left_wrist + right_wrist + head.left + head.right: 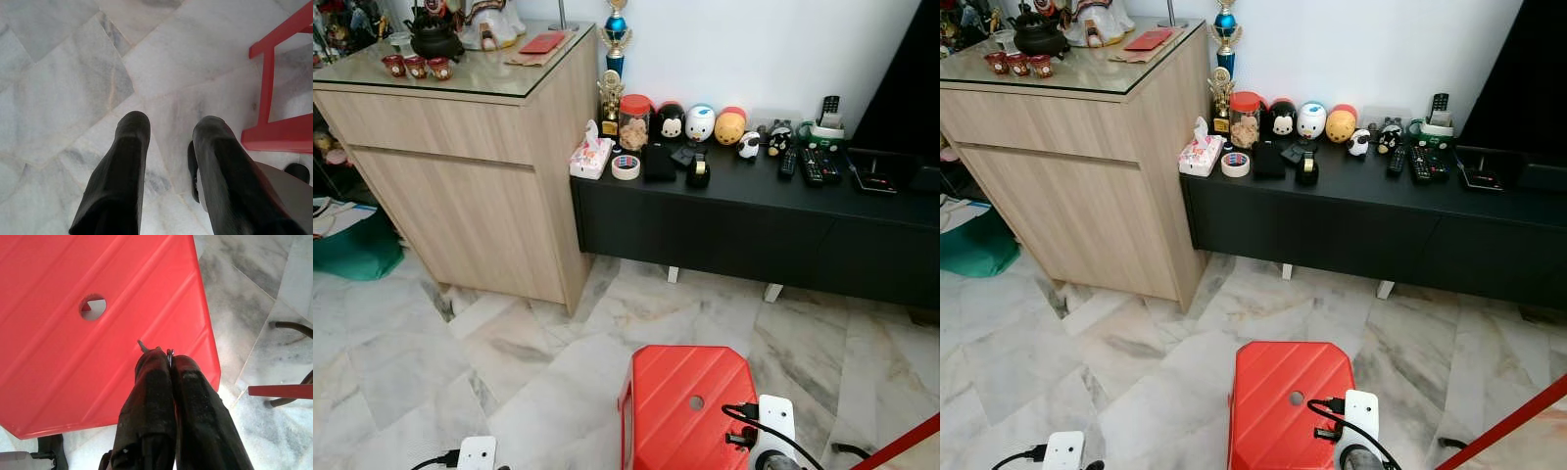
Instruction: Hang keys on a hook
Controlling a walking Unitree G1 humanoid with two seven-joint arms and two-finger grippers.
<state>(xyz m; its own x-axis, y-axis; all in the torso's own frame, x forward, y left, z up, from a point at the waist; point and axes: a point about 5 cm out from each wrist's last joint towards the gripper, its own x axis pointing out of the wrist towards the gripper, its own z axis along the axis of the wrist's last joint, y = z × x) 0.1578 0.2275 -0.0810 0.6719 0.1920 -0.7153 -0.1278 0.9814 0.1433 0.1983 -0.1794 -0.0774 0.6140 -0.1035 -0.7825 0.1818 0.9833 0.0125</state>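
The right pincer (169, 357) is hanging just above the red stool (98, 333), its black fingers (151, 396) clenched on a small metal piece, apparently the keys (168, 352); only a thin sliver and a pointed tip are poking out between the tips, so little of them can be made out. The left pincer (168, 129) is hanging released over the marble floor (58, 73), with a red stool leg just beside it.

Well beyond both pincers, a black low cabinet (744, 215) is standing against the wall. On it, a clear jar (633, 119) with a red lid is holding something pale and hard to identify, beside a tissue pack (591, 157), a tape roll (626, 166) and round character figures (700, 123). Writing there is too small to read. Further left, a wooden cabinet (460, 186) is carrying a dark teapot (435, 37) and small cups (415, 67), partly cut off.
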